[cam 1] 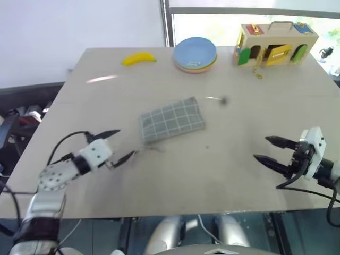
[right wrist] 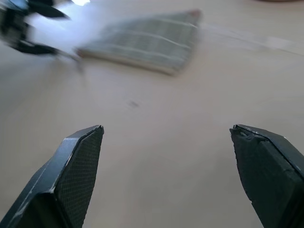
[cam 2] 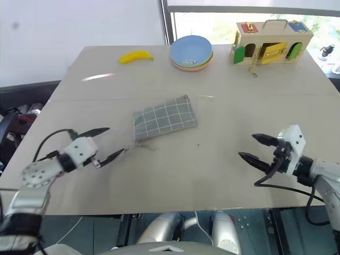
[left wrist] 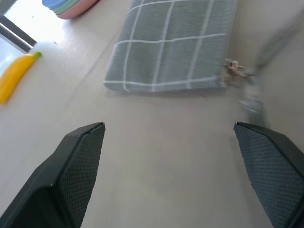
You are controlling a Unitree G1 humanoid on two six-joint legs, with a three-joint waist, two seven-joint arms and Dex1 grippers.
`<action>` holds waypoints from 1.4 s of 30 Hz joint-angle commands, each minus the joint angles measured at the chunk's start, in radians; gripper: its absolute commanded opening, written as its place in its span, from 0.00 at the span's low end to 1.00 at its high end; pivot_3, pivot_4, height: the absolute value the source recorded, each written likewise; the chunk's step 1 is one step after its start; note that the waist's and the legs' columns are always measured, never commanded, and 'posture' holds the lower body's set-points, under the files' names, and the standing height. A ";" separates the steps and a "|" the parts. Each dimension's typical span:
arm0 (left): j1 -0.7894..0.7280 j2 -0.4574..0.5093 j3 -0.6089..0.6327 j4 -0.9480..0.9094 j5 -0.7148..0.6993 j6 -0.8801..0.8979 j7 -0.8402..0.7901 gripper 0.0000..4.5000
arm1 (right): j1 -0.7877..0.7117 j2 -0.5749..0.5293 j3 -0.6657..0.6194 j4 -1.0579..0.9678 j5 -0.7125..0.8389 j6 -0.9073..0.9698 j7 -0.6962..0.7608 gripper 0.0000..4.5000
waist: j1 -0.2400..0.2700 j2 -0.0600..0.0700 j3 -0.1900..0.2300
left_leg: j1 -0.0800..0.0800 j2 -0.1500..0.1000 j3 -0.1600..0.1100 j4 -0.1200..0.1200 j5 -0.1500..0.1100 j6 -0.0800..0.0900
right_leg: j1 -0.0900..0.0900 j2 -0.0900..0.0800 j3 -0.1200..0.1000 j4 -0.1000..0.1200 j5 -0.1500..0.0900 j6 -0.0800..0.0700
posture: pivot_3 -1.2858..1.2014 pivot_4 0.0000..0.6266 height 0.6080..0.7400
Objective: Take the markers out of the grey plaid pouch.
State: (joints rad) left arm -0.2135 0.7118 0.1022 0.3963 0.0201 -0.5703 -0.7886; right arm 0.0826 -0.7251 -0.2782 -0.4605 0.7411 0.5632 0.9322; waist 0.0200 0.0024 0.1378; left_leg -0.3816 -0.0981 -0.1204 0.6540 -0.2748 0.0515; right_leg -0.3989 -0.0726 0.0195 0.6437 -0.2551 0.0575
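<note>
The grey plaid pouch [cam 1: 172,119] lies flat and closed in the middle of the table, its zipper pull [left wrist: 235,69] trailing off the near left corner. The markers are hidden. My left gripper [cam 1: 121,144] hovers open just to the pouch's near left, fingers pointing at that corner. My right gripper [cam 1: 270,150] is open over the table's near right part, well apart from the pouch, pointing toward it. In the left wrist view the pouch [left wrist: 173,45] lies just ahead between the spread fingers; in the right wrist view the pouch [right wrist: 142,42] is farther off.
At the table's far edge lie a yellow banana [cam 1: 139,58], a stack of plates with a blue one on top [cam 1: 195,54], and a wooden toy box [cam 1: 275,44]. The table [cam 1: 212,175] has bare room between pouch and near edge.
</note>
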 commanded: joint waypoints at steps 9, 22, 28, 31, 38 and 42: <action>-0.385 0.034 -0.257 0.473 0.470 -0.493 0.364 1.00 | -0.045 -0.029 -0.030 -0.073 0.063 0.048 -0.046 0.97 | -0.005 -0.002 0.000 | -0.002 -0.001 0.001 0.000 0.000 0.000 | -0.003 0.000 0.000 0.002 0.000 0.000 | 0.52 0.24 1.00; -0.472 0.143 -0.356 0.620 0.525 -0.645 0.526 1.00 | 0.009 -0.013 -0.043 -0.090 0.046 0.010 -0.077 0.97 | -0.010 -0.003 0.000 | -0.001 -0.002 0.004 0.001 0.000 0.000 | -0.005 0.000 0.002 0.008 0.000 0.001 | 0.52 0.24 1.00; -0.400 0.170 -0.354 0.631 0.226 -0.669 0.262 1.00 | 0.010 -0.009 -0.029 -0.075 0.032 -0.007 -0.077 0.97 | -0.020 -0.003 0.001 | -0.002 -0.001 0.008 0.002 0.000 0.001 | -0.010 0.000 0.004 0.014 0.000 0.001 | 0.52 0.24 1.00; -0.371 0.180 -0.357 0.618 0.160 -0.660 0.172 1.00 | 0.008 -0.007 -0.026 -0.067 0.026 -0.012 -0.075 0.97 | -0.021 -0.004 0.000 | -0.002 -0.001 0.008 0.002 0.000 0.001 | -0.010 0.000 0.005 0.014 0.000 0.001 | 0.52 0.24 1.00; -0.444 0.144 -0.380 0.622 0.455 -0.632 0.427 1.00 | -0.009 0.000 -0.011 -0.067 0.016 -0.010 -0.084 0.97 | -0.017 -0.004 0.000 | -0.001 -0.001 0.009 0.003 0.000 0.001 | -0.010 0.001 0.005 0.015 0.000 0.001 | 0.52 0.24 1.00; -0.498 0.082 -0.424 0.606 0.610 -0.624 0.600 1.00 | -0.012 -0.003 -0.022 -0.070 0.019 -0.006 -0.089 0.97 | -0.001 -0.004 0.000 | -0.001 -0.002 0.009 0.008 -0.001 0.002 | -0.009 0.001 0.004 0.018 0.000 0.001 | 0.52 0.24 1.00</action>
State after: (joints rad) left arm -0.6900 0.8129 -0.2870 1.0273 0.5446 -1.1992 -0.2641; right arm 0.0781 -0.7259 -0.2811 -0.5112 0.7504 0.5687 0.8444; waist 0.0186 -0.0013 0.1378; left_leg -0.3828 -0.0997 -0.1125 0.6633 -0.2754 0.0537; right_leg -0.4073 -0.0715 0.0223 0.6614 -0.2554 0.0584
